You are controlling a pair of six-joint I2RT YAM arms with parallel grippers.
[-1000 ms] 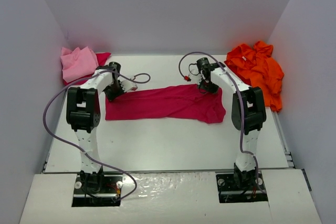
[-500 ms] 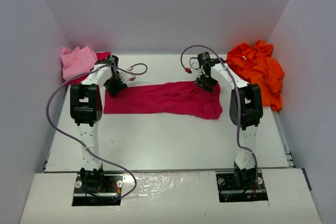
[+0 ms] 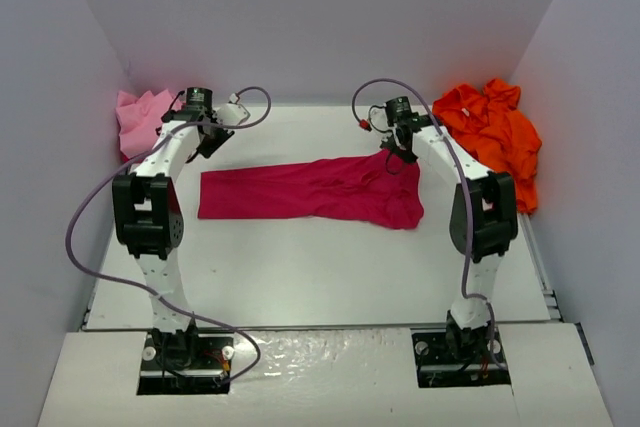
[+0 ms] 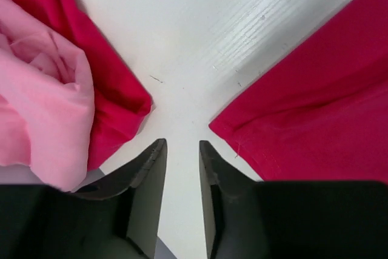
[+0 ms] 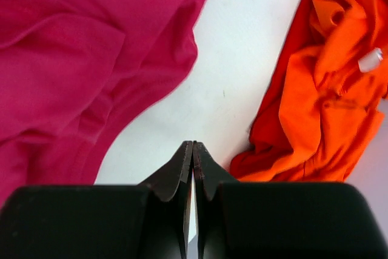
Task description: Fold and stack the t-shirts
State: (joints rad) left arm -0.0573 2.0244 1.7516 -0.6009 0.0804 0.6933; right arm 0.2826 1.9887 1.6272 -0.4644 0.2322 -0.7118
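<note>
A crimson-magenta t-shirt (image 3: 310, 190) lies stretched in a long band across the table's middle. My left gripper (image 3: 208, 139) is open and empty, over bare table (image 4: 182, 59) between that shirt's left corner (image 4: 315, 119) and a light pink t-shirt (image 4: 42, 107). The pink t-shirt (image 3: 140, 119) lies on another crimson cloth (image 4: 103, 83). My right gripper (image 3: 398, 152) is shut on nothing, over bare table (image 5: 236, 71) between the crimson shirt's right end (image 5: 91, 59) and a crumpled bright orange t-shirt (image 5: 327, 89). The left gripper (image 4: 182, 144) and the right gripper (image 5: 193, 144) show in their wrist views.
The orange t-shirt (image 3: 492, 132) is heaped at the back right against the wall. The pink one sits in the back left corner. White walls close in the table (image 3: 300, 267) on three sides. Grey cables loop off both arms.
Both grippers have come off the crimson shirt's far corners. The left one moved back and left towards the pink shirt, the right one slightly back. The shirt now lies spread out.
</note>
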